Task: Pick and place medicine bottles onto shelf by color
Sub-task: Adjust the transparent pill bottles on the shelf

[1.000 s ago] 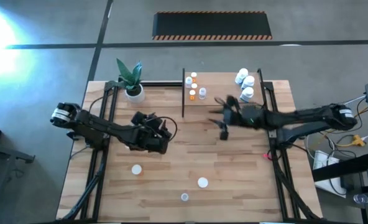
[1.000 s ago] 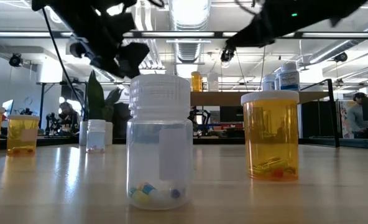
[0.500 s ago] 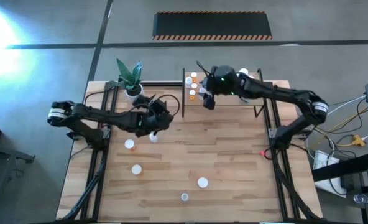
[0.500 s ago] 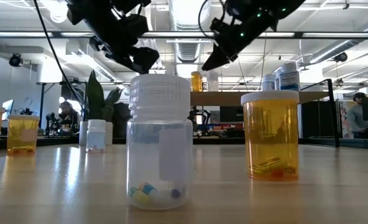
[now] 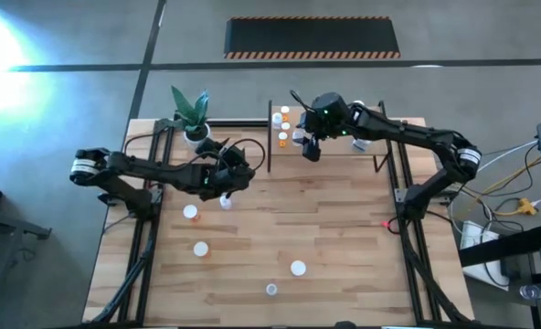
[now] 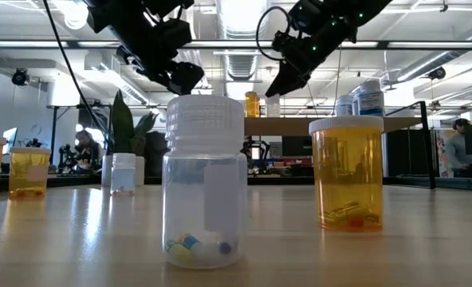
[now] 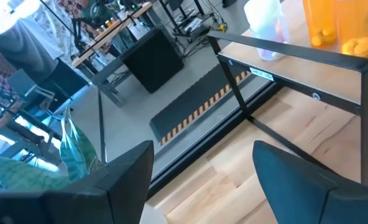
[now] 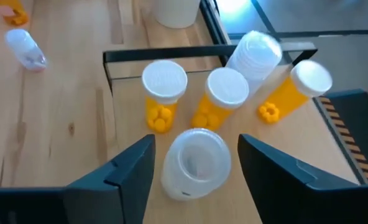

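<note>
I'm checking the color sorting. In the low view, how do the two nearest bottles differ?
The clear bottle has a see-through body; the orange bottle is amber. The clear bottle stands nearer the camera and looks larger. The clear bottle holds mixed-colored pills at its bottom; the orange bottle's contents look orange. Both stand upright on the table with white caps.

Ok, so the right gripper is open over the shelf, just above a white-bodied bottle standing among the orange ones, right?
Almost. The right gripper is open over the shelf beside the orange bottles, but the bottle between its fingers is clear, not white-bodied, as the right wrist view shows.
</note>
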Controlling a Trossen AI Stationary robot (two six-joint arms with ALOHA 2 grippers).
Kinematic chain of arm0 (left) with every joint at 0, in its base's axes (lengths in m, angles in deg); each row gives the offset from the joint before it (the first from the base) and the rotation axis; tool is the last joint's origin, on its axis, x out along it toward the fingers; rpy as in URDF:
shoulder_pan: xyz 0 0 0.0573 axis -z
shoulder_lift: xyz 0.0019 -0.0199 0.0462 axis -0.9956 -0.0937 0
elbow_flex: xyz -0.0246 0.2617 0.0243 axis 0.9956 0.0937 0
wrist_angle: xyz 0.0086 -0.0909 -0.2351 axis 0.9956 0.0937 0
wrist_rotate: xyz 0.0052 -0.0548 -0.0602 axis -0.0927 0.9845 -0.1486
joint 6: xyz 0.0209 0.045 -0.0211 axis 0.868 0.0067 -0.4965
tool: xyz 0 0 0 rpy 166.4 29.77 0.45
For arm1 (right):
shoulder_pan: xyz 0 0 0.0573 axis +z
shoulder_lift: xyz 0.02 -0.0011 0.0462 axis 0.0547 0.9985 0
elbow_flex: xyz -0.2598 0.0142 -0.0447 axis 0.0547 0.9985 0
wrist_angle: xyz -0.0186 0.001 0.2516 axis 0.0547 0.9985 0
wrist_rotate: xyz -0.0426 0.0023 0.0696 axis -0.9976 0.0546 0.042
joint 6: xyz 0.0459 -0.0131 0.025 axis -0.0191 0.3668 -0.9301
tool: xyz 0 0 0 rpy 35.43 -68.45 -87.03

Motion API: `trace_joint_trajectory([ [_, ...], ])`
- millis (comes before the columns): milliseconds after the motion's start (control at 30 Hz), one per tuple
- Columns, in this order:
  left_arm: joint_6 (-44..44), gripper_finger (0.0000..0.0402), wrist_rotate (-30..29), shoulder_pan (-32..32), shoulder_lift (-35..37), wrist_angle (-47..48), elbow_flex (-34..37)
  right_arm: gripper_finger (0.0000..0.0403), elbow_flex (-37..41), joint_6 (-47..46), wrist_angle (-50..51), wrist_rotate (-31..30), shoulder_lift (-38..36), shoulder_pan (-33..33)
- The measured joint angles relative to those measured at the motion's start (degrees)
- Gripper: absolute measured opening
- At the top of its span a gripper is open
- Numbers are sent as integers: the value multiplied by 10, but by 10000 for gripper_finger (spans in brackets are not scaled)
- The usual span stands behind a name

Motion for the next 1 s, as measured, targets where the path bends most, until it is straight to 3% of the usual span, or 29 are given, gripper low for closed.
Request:
trace_joint_trajectory([
  [167, 0, 257, 2, 0, 0, -3, 0, 189, 1, 8, 0, 0, 11, -1],
  [367, 0, 257, 2, 0, 0, -15, 0, 123, 1, 5, 4, 0, 6, -9],
  [700, 0, 257, 2, -1, 0, -18, 0, 123, 1, -3, 25, -9, -11, -141],
  [867, 0, 257, 3, -1, -1, -25, 0, 123, 1, -35, 14, 102, 12, -195],
  [1000, 1, 257, 2, -2, -1, -29, 1, 129, 0, -39, 7, 93, 20, -200],
])
